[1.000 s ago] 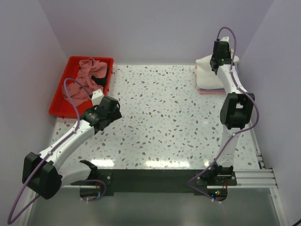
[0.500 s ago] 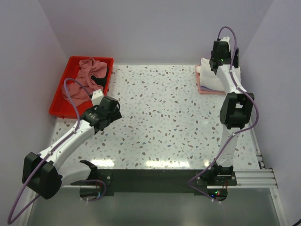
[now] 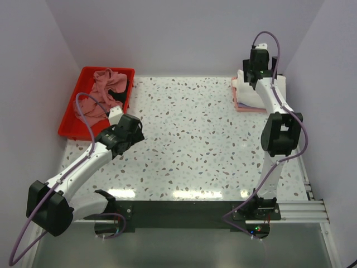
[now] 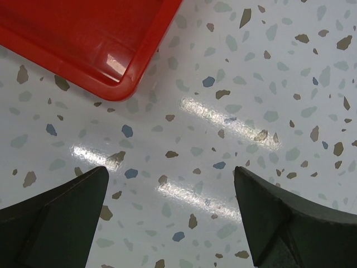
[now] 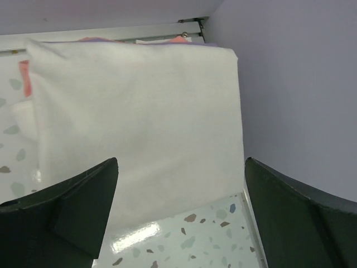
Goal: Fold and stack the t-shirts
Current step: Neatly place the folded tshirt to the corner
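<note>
Right gripper (image 5: 181, 178) stands wide open, empty, over the white t-shirt (image 5: 134, 100).

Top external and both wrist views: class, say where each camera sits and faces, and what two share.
Top external: above and behind both arms, looking down at the table; both show.
Left wrist: on its arm, facing down by the red tray; open left gripper shows.
Right wrist: facing down onto the white t-shirt; open right gripper shows.
Shared: tray, top and left.
</note>
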Controlling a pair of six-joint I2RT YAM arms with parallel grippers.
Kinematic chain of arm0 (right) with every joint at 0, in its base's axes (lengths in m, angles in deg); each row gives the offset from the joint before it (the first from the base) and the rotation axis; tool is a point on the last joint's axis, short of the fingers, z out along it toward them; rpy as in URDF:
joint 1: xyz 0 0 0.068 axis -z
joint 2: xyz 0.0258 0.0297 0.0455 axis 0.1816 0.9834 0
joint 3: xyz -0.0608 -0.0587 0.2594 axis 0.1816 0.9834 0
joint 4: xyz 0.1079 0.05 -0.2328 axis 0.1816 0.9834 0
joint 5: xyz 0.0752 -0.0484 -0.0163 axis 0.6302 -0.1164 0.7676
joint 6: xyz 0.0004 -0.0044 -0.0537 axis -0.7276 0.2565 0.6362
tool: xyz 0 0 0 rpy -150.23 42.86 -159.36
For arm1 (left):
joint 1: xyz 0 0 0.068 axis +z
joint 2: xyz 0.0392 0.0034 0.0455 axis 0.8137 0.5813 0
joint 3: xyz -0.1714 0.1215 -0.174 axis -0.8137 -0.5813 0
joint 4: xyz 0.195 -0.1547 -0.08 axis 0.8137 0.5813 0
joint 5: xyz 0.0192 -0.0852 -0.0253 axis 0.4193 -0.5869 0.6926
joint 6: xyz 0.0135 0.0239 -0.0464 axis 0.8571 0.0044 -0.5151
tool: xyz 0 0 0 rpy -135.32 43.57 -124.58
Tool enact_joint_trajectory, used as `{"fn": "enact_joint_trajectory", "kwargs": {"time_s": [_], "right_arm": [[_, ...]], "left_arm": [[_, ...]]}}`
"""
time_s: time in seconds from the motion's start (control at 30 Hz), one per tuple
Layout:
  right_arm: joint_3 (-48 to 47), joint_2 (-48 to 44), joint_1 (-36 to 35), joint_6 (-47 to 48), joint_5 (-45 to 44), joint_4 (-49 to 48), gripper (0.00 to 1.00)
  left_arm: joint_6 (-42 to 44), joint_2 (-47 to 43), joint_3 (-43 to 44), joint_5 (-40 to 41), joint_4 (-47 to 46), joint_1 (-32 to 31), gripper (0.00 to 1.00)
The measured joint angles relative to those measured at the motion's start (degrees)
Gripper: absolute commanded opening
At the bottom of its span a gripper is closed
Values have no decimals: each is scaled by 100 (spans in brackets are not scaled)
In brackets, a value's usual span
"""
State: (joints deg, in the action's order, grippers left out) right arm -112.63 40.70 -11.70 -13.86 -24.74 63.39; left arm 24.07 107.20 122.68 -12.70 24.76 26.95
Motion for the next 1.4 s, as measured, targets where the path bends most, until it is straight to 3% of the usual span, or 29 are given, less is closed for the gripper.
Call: {"fn": "enact_joint_trajectory", "kwargs": {"time_s": [0.3, 0.47, 0.63, 0.97, 1.4], "right_arm": [[-13, -28, -704, -190, 170, 243, 99], [-116, 66, -704, -586, 420, 520, 99], [-234, 149, -634, -927, -122, 754, 99], [-636, 938, -560, -861, -686, 802, 99], [-1067, 1917, -546, -289, -323, 645, 99]], "left_arm": [[0, -212, -2, -26, -15, 0, 100], [0, -461, -33, -26, -44, 0, 100], [0, -496, -37, -59, -52, 0, 100], [2, -496, -116, -144, -125, 0, 100], [2, -350, -120, -140, -125, 0, 100]]}}
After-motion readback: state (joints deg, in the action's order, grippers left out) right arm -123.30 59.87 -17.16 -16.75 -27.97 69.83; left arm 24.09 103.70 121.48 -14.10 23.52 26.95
